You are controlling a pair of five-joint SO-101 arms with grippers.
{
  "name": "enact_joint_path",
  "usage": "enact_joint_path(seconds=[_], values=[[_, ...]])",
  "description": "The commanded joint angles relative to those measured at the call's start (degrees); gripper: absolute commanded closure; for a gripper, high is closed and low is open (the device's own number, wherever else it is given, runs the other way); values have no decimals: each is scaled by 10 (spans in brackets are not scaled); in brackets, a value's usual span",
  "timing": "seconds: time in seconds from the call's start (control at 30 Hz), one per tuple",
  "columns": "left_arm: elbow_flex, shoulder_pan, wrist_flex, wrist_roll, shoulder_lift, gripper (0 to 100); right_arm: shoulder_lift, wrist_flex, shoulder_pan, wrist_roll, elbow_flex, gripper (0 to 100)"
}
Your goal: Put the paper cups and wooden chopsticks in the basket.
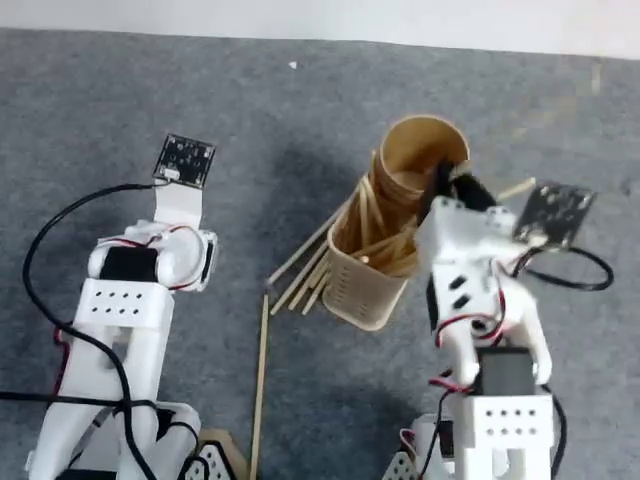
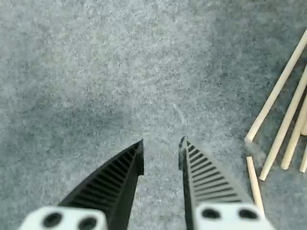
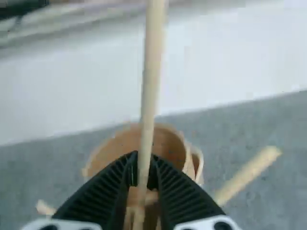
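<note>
Right gripper [image 3: 142, 160] clamped on one wooden chopstick [image 3: 151, 96] above the stacked paper cups [image 1: 420, 160]; left gripper [image 2: 160, 148] idle, jaws apart.

The basket [image 1: 365, 295] sits right of centre on the grey surface [image 1: 100, 100], its mouth packed with chopsticks, and the cups rise from its far side. The held chopstick stands upright between the right gripper's fingers, over the top cup's opening. A fan of loose chopsticks [image 1: 300, 272] juts from the basket's left side onto the surface. A single chopstick [image 1: 262, 380] lies apart, running toward the near edge. The left gripper hangs over bare surface beside the loose ends, holding nothing.
</note>
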Motion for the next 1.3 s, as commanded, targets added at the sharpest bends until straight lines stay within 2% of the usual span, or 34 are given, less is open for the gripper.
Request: enact_joint_path(seconds=[0.0, 0.13, 0.2, 0.27, 0.37, 0.67, 0.87, 1.13, 1.27], values=[[-1, 7, -18, 6, 0, 850, -67, -11, -12, 4, 35, 995], [25, 7, -54, 6, -2, 850, -105, 44, -48, 80, 43, 983], [29, 7, -60, 6, -2, 850, -99, 68, -60, 97, 31, 936], [29, 8, -61, 6, -2, 850, -83, 84, -63, 98, 7, 924], [30, 8, -61, 6, -2, 850, -46, 124, -63, 96, -69, 998], [30, 8, -60, 6, -2, 850, 109, 240, -65, 96, -272, 995], [30, 8, -59, 6, -2, 850, 167, 284, -72, 98, -302, 995], [30, 8, -59, 6, -2, 850, 169, 367, -72, 98, -307, 995], [30, 8, -59, 6, -2, 850, 171, 401, -82, 97, -396, 995]])
